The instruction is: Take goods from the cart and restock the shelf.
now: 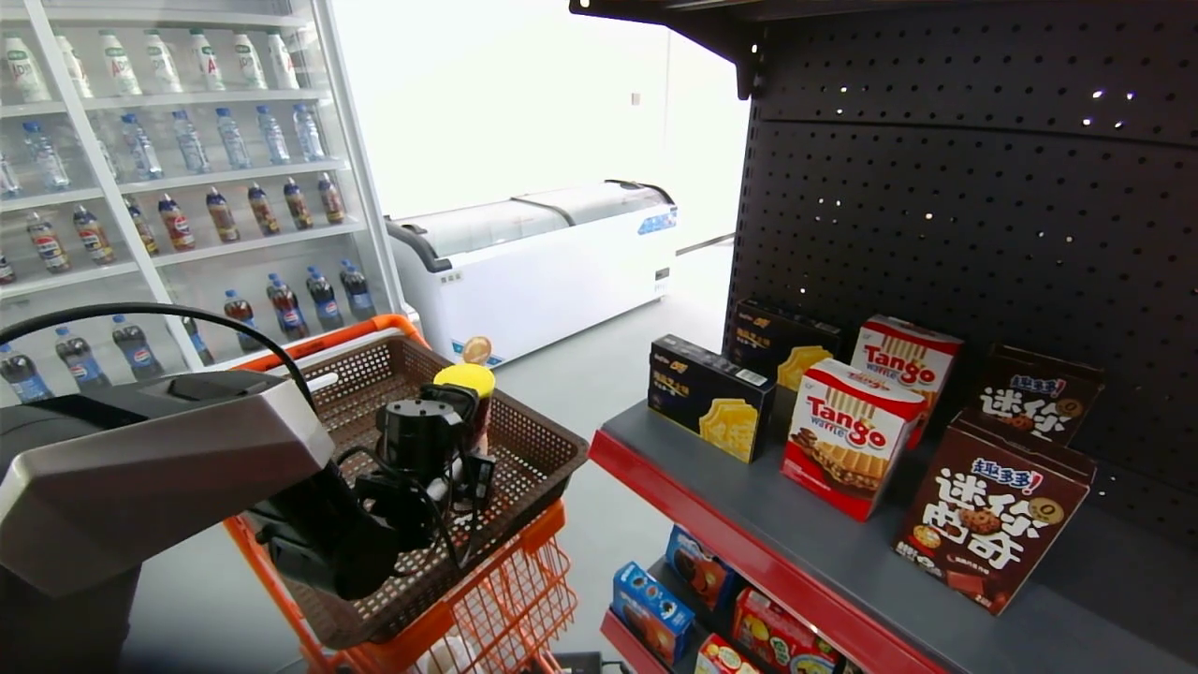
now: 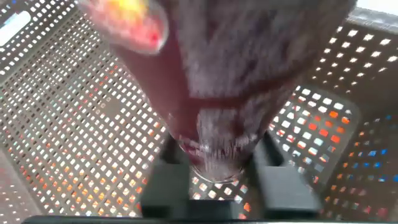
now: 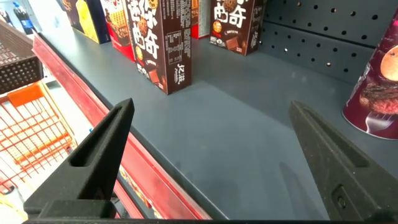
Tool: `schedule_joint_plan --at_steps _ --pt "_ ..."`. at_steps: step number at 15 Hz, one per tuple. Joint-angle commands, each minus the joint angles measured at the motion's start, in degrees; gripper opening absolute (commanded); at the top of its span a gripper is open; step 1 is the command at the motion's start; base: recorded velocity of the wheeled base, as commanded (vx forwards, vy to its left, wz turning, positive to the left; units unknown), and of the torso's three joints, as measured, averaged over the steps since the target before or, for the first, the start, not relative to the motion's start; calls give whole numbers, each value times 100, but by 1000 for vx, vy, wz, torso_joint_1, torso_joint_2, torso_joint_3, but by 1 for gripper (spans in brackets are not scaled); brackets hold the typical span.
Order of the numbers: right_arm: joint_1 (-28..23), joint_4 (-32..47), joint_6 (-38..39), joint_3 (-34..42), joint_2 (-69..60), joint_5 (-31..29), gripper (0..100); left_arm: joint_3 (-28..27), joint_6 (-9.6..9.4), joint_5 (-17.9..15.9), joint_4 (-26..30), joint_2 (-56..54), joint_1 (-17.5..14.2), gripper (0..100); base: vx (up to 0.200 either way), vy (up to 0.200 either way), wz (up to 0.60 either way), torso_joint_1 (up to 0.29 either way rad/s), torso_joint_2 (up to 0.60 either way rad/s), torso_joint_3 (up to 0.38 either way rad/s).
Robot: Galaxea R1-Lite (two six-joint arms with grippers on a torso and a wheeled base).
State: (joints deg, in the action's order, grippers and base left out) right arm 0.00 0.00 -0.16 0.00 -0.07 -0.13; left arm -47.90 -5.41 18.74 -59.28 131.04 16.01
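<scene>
**Cart and shelf holdings, with gripper states**

1. Left gripper (image 2: 217,155): down inside the brown perforated basket (image 1: 547,449) that sits on top of the orange cart (image 1: 524,585). Its jaws are drawn in on the lower end of a dark red canister (image 1: 465,379), with one finger against each side (the wrist view is smeared, so the exact contact is hard to judge). The canister stands upright in the basket, yellow lid uppermost.

2. Right gripper (image 3: 211,168): over the grey shelf board (image 3: 249,137), near its red front edge. Its jaws are spread wide and hold nothing, and the board shows between the fingers.

3. Shelf stock, all upright, each pair standing one behind the other in front of the black pegboard (image 1: 936,206):
   - two black boxes (image 1: 711,398) with a yellow wafer on the front, at the end nearest the cart
   - two red-and-white wafer boxes (image 1: 850,438), just beside them
   - two brown cookie boxes (image 1: 992,510), next along
   - one maroon tube (image 3: 376,81), standing on the board apart from the brown boxes and close to the pegboard

4. Lower tier: blue and red packs (image 1: 655,608), standing under the red edge.

5. Room behind: a glass-fronted cooler (image 1: 168,168) stocked with rows of bottles, and a white chest freezer (image 1: 533,262) beside it.
</scene>
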Motion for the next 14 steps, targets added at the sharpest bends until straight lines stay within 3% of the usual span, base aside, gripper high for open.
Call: schedule_joint_plan --at_steps 1,4,5,7,9,14 --pt "9 9 -2 0 7 -4 100 -79 67 -239 -13 -597 113 0 0 0 0 0 0 0" --pt "9 0 -2 0 7 5 100 -71 58 -1505 92 -1599 245 0 0 0 0 0 0 0" --pt "0 0 -2 0 7 -4 100 -53 -21 -1821 541 -1942 298 0 0 0 0 0 0 0" --pt "9 0 -2 0 7 5 100 -27 -109 -2155 1437 -2530 342 0 0 0 0 0 0 0" --pt "9 0 -2 0 7 -4 100 193 -109 -2647 1534 -2944 359 0 0 0 0 0 0 0" --pt "9 9 -2 0 7 5 100 966 -92 -2858 1692 -3893 482 0 0 0 0 0 0 0"
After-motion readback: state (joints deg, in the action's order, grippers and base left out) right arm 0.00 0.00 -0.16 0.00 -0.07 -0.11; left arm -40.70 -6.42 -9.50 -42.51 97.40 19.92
